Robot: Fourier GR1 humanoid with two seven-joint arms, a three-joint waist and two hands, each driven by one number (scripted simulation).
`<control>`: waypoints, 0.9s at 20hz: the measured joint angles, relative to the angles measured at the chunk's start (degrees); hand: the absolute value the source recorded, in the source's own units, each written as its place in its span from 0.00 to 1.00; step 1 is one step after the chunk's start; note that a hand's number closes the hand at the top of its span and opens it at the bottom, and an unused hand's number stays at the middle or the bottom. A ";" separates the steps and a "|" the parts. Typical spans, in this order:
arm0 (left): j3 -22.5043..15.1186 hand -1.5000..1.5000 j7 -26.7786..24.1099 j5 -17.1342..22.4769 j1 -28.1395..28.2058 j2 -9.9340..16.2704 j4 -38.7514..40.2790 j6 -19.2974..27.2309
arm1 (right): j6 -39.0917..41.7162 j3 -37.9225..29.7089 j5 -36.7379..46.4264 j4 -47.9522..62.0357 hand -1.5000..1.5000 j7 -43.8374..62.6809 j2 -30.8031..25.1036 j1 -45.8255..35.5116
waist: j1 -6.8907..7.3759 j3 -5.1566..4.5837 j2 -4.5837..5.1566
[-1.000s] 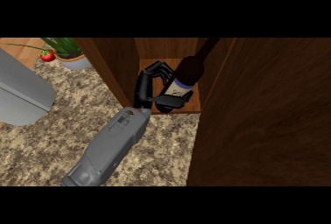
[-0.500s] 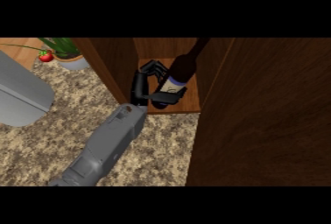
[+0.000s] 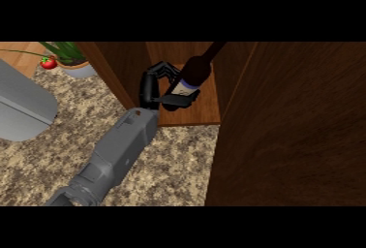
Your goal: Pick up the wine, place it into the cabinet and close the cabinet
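the left hand is curling its fingers and thumb around the wine — the bottle is held tilted above the cabinet shelf, neck leaning toward 1 o'clock. the open cabinet door is filling the 3 o'clock side; a potted plant is sitting on the desk at 10 o'clock.

"How many things are you seeing?"
"I am seeing one wine bottle, one cabinet, one hand, one plant pot and one red tomato."
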 measured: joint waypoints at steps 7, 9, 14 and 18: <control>2.44 1.00 -1.12 0.94 -4.69 0.15 6.37 -0.62 | 0.45 0.58 -0.23 0.12 0.00 -0.94 0.75 1.08 | -0.63 0.00 0.29; 2.64 1.00 -0.72 0.26 -6.49 0.44 8.33 0.87 | 0.65 0.39 -0.35 0.19 0.00 -1.20 0.85 1.17 | -0.64 0.01 0.32; 2.66 1.00 -1.14 -1.35 -8.84 0.72 12.37 4.20 | 1.07 0.37 -0.71 0.65 0.00 -1.73 0.92 0.05 | -1.00 0.01 0.52; 2.97 1.00 -0.35 -1.92 -10.10 1.27 14.72 4.83 | 1.08 1.12 -0.92 0.66 0.00 -1.97 1.54 0.04 | -1.57 0.01 0.75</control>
